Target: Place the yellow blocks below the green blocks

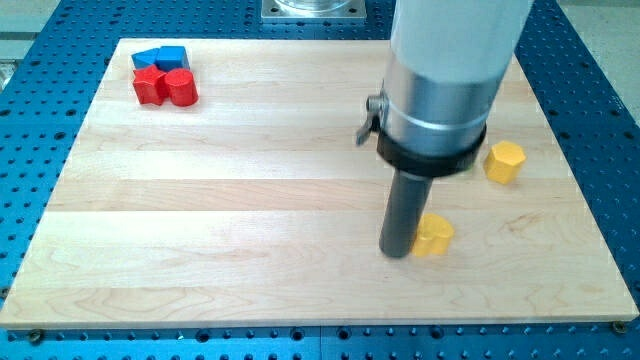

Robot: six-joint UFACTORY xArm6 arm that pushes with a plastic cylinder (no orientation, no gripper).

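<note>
My tip (398,250) rests on the board right of centre, touching the left side of a yellow block (434,236). Its shape is partly hidden by the rod. A second yellow block (504,161), hexagon-like, sits further toward the view's right and a little higher, apart from the rod. Only a sliver of a green block shows at the arm's right edge; the wide arm body hides part of the board at the view's top right.
At the view's top left two blue blocks (160,57) sit touching two red blocks (166,87) just below them. The wooden board (220,220) lies on a blue perforated table (40,60).
</note>
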